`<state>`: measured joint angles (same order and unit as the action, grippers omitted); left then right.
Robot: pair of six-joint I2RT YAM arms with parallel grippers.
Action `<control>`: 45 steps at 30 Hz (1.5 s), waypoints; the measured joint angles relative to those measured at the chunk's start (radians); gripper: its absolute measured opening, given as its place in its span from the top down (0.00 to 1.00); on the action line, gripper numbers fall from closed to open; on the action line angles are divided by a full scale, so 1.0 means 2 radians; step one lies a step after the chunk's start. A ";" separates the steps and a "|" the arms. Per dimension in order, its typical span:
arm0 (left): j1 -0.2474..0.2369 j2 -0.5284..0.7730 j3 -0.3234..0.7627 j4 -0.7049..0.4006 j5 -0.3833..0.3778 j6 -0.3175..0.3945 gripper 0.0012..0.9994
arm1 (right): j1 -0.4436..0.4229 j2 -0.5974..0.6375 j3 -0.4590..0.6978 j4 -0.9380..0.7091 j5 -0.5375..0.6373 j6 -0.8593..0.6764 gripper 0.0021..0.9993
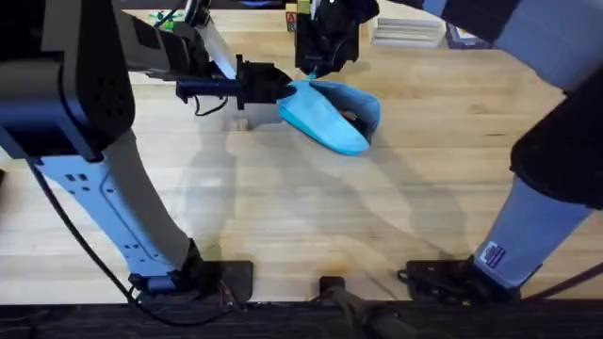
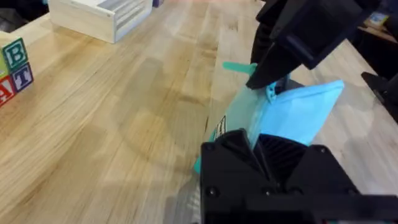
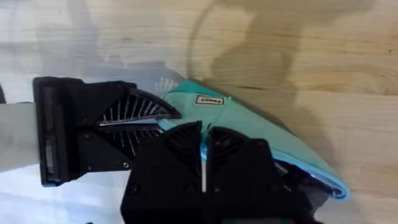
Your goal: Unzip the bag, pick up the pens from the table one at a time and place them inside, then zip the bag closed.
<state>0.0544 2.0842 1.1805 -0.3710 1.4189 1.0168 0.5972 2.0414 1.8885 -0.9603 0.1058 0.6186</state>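
**Both grippers clamped on the blue pouch at the far middle of the table**

Soft sky-blue fabric bag, elongated and rounded, held up above the far middle of the table, tilted so its long side runs from far left to near right. Smooth cloth, slightly puffed; a small white label sewn near one end. Mouth partly gaping along the far edge, with something dark just inside, too unclear to name. Teal zipper pull sticking out at the top seam.

Left gripper, black and ribbed, reaching in from the left, closed on the pouch's left end. Right gripper, also black, coming down from the far side, pinched shut on the top seam at the zipper.

Tabletop pale wood, plank grain, matte. At the far edge: a light wooden box and lettered toy blocks, well apart from the pouch.
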 joint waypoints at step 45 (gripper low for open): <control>-0.010 0.000 0.000 -0.001 0.008 0.000 0.96 | -0.034 -0.029 0.011 -0.089 0.006 -0.178 0.97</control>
<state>0.0341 2.0842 1.1805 -0.3728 1.4351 1.0168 0.5289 1.9827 1.9109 -1.1381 0.1184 0.2619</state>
